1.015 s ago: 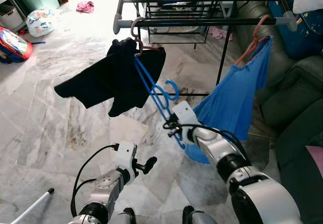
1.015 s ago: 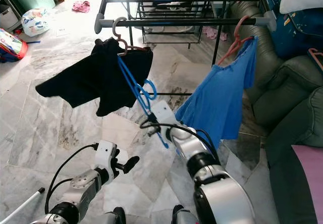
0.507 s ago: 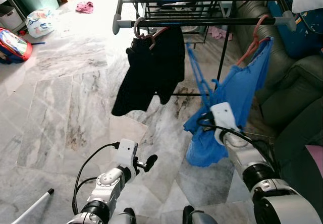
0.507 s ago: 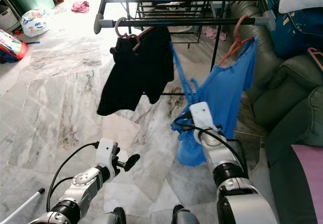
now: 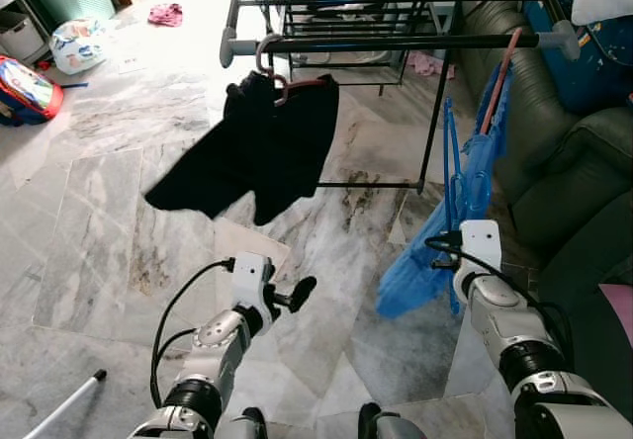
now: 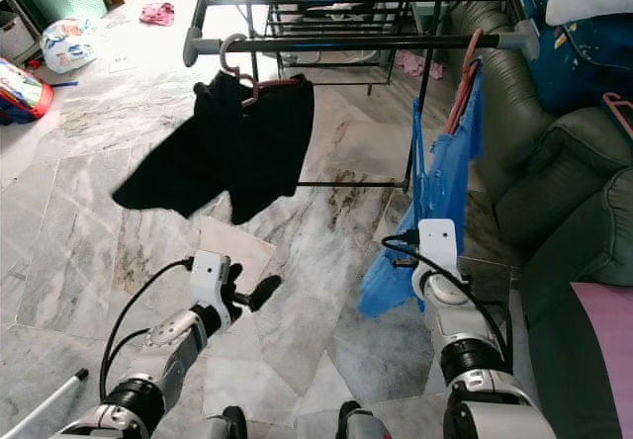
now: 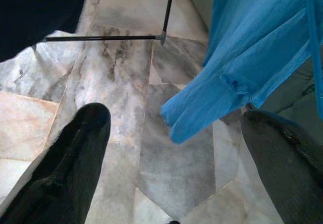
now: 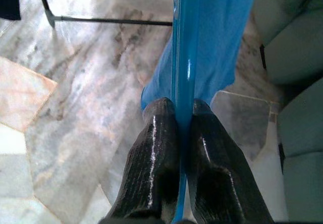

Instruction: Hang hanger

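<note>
My right gripper (image 8: 181, 107) is shut on a blue plastic hanger (image 5: 450, 167), which stands upright low on the right, below the grey rail (image 5: 396, 42) and right beside a blue garment (image 5: 480, 177). That garment hangs edge-on from a red hanger (image 5: 497, 68) on the rail. A black garment (image 5: 257, 147) on a pink hanger (image 5: 269, 63) hangs at the rail's left end, flared out to the left. My left gripper (image 5: 297, 291) is low at the front, open with nothing in it; its fingers (image 7: 75, 153) stand wide apart.
A black drying rack (image 5: 346, 4) stands behind the rail. A dark green sofa (image 5: 584, 162) runs along the right. On the marble floor lie a backpack (image 5: 25, 83), a plastic bag (image 5: 79, 42), a pink cloth (image 5: 166, 12) and a white pole (image 5: 59, 409).
My right gripper carried the blue hanger from under the black garment to the right, beside the blue garment. The black garment swung on the rail. The blue garment turned edge-on.
</note>
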Motion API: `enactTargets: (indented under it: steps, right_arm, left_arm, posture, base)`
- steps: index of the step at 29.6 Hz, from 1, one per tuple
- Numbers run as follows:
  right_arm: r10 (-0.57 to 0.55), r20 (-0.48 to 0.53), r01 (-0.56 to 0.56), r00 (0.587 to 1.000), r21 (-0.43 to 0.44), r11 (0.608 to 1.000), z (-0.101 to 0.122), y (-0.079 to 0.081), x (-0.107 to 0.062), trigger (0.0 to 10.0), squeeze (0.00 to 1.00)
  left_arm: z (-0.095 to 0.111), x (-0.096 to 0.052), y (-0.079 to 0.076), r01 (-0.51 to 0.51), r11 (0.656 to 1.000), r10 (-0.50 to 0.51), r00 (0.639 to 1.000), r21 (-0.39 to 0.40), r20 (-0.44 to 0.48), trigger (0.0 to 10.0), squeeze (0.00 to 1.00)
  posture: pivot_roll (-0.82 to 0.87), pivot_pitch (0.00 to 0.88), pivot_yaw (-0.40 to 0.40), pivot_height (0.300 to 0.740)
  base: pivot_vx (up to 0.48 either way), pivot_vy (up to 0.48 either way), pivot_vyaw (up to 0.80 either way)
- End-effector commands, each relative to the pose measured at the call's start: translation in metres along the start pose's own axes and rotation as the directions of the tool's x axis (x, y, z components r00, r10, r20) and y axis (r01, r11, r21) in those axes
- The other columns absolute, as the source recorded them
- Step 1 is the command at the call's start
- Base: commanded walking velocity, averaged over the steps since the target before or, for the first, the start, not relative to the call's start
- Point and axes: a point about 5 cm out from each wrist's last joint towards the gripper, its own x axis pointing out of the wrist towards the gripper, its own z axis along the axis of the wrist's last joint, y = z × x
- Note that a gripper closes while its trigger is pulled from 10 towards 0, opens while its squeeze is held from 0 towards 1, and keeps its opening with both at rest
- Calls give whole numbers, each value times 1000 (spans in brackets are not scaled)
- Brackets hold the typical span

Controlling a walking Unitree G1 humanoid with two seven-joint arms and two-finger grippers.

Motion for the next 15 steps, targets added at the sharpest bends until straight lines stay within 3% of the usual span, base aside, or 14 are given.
enactTargets:
  steps: [1,15]
  right_arm:
    - [23,6,-23,1000,16,1000,1,5,-1,10000,0]
    - [154,16,-155,988,33,987,11,40,-5,10000,0]
  left_arm:
    - [-6,-4,3,-9,1000,9,1000,-9,-11,10000,0]
    - [-11,-5,1,-14,1000,13,1000,-15,-24,10000,0]
  posture:
    - [-68,213,46,740]
    - [-68,211,40,740]
  base:
    - [0,0,0]
    - [0,281,0]
